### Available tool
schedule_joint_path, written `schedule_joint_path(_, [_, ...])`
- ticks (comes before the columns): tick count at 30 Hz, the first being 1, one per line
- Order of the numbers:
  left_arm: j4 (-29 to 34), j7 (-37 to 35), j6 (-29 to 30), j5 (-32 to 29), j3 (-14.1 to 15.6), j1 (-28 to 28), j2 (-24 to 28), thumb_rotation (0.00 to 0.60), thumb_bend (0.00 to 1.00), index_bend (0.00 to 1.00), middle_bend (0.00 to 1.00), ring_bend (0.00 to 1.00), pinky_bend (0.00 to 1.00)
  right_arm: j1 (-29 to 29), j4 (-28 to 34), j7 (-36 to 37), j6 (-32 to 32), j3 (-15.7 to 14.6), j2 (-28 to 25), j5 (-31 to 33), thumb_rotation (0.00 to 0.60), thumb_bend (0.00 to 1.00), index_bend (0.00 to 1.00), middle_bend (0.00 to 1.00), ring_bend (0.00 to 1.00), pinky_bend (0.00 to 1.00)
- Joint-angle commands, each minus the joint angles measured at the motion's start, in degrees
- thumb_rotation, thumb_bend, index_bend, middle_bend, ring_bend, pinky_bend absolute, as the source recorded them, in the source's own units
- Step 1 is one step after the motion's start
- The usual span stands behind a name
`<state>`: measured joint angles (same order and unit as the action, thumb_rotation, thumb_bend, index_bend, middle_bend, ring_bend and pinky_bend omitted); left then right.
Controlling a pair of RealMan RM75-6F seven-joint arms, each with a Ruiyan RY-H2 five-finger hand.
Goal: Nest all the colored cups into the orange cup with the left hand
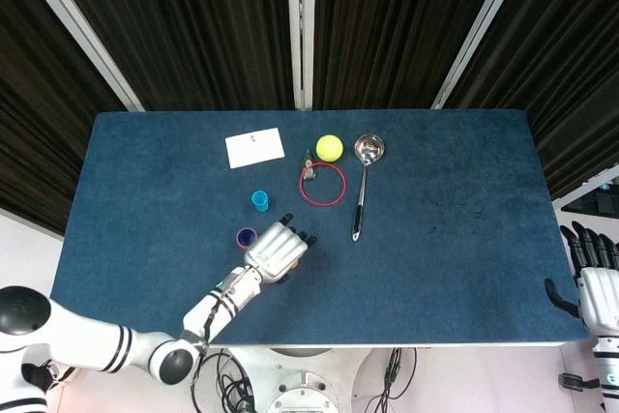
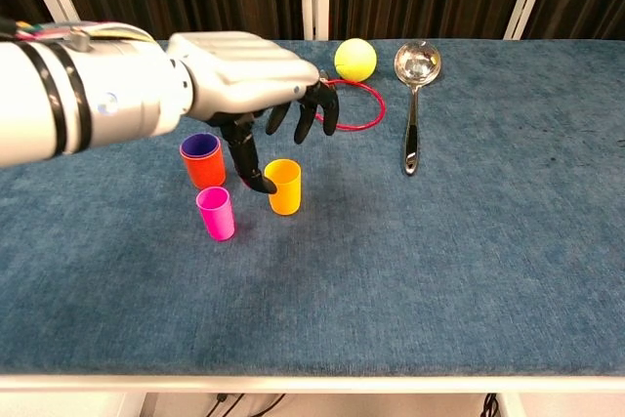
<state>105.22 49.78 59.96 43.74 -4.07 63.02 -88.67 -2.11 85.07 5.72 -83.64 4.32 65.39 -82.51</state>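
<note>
The purple cup [image 2: 200, 145] sits nested in the orange cup [image 2: 205, 169], and from above it shows as a purple ring [image 1: 247, 237]. A yellow-orange cup [image 2: 284, 187] and a magenta cup [image 2: 216, 213] stand close by. The cyan cup [image 1: 259, 200] stands further back; in the chest view my hand hides it. My left hand [image 2: 256, 85] hovers over the yellow-orange cup with fingers spread and nothing in it, its thumb tip just beside the cup's rim. In the head view this left hand [image 1: 279, 252] covers the yellow-orange and magenta cups. My right hand [image 1: 594, 289] hangs off the table's right edge, fingers extended.
At the back lie a white card [image 1: 255, 147], a yellow ball [image 2: 355, 59], a red ring [image 2: 365, 105] with a small metal object [image 1: 309, 169] in it, and a metal ladle [image 2: 414, 95].
</note>
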Motion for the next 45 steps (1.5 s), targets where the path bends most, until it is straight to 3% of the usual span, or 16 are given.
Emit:
schedule_joint_path(1, [-2.0, 1.4, 0.4, -1.9, 0.0, 0.7, -1.9, 0.600, 0.15, 0.28, 0.37, 0.43, 0.19, 0.0, -0.5, 0.4, 0.2, 0.0, 0.1, 0.2, 0.600, 0.30, 0.00, 0.00, 0.00, 0.00])
schedule_joint_path(13, [-8.1, 1.7, -1.6, -6.1, -0.1, 1.8, -5.2, 0.600, 0.15, 0.30, 0.37, 0.43, 0.20, -0.3, -2.5, 2.2, 1.5, 0.0, 0.7, 0.8, 0.600, 0.30, 0.00, 0.00, 0.00, 0.00])
schedule_joint_path(22, [-12.2, 1.6, -3.0, -6.1, 1.2, 1.9, -7.3, 0.600, 0.15, 0.37, 0.40, 0.46, 0.21, -0.4, -3.6, 3.0, 2.3, -0.1, 1.1, 1.1, 0.600, 0.30, 0.00, 0.00, 0.00, 0.00])
schedule_joint_path(30, [-13.2, -0.2, -3.3, -4.3, 1.2, 1.2, -8.3, 0.600, 0.15, 0.45, 0.50, 0.56, 0.26, -0.5, -3.9, 3.3, 2.5, 0.0, 1.2, 1.1, 0.600, 0.30, 0.00, 0.00, 0.00, 0.00])
schedule_joint_path(45, [-10.5, -3.1, -2.8, -2.9, -1.0, 0.4, -6.2, 0.600, 0.22, 0.49, 0.54, 0.59, 0.28, -0.4, -3.8, 3.2, 2.5, 0.0, 1.1, 1.2, 0.600, 0.30, 0.00, 0.00, 0.00, 0.00])
